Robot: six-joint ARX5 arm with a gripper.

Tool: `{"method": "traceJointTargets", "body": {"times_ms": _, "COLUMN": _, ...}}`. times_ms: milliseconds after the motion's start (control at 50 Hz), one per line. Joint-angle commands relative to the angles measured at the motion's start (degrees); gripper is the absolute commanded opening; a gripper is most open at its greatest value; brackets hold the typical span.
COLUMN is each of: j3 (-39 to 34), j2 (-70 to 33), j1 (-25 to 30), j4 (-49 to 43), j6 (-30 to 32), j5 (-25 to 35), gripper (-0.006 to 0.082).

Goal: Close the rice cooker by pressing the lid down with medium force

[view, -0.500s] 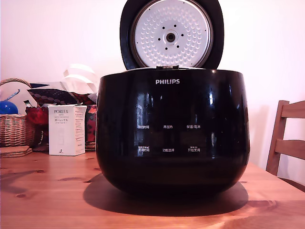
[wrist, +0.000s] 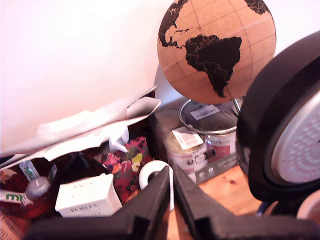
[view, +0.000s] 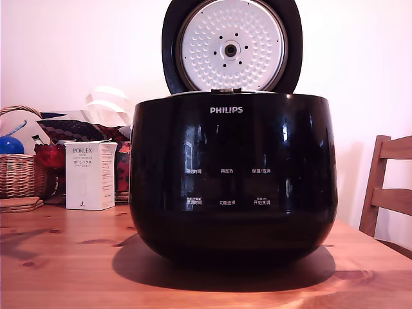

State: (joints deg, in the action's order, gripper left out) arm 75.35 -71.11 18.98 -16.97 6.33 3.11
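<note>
- The hand (wrist: pixel 172 192) holds nothing; its two black fingers lie pressed together with barely a slit between them, a blunt shape that would suit pushing.
- The rice cooker (view: pixel 233 177) stands on the wooden desk (view: pixel 64 270), logo facing the exterior camera.
- Its lid (view: pixel 232 46) stands upright on the rear hinge, silver plate forward; in the wrist view it sits just beside the hand.
- Behind: a white box (view: pixel 90 175), a basket (view: pixel 19 174), a cork globe (wrist: pixel 216 47).

1. The rice cooker (view: pixel 233 177) stands on the table (view: pixel 64 270), its lid (view: pixel 232 46) upright at its far edge.
2. A box (view: pixel 90 175) sits at the exterior view's left, a basket (view: pixel 19 174) further left.
3. A chair (view: pixel 388 187) stands at the right.
</note>
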Motion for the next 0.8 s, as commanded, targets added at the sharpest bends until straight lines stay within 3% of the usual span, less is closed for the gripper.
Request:
{"method": "traceJointTargets", "body": {"times_ms": 0, "j3": -1.4, "j2": -0.87, "j1": -0.28, "j4": 2.34, "j6": 0.11, "j5": 0.22, "gripper": -0.0023}}
{"method": "traceJointTargets", "body": {"times_ms": 380, "j3": -0.76, "j2": -2.4, "j1": -0.5, "j4": 14.53, "j6": 3.1, "j5": 3.13, "gripper": -0.0023}}
{"method": "traceJointTargets", "body": {"times_ms": 780, "j3": 15.34, "j2": -15.91, "j1": -0.46, "j4": 6.51, "j6": 3.08, "j5": 12.41, "gripper": -0.0023}}
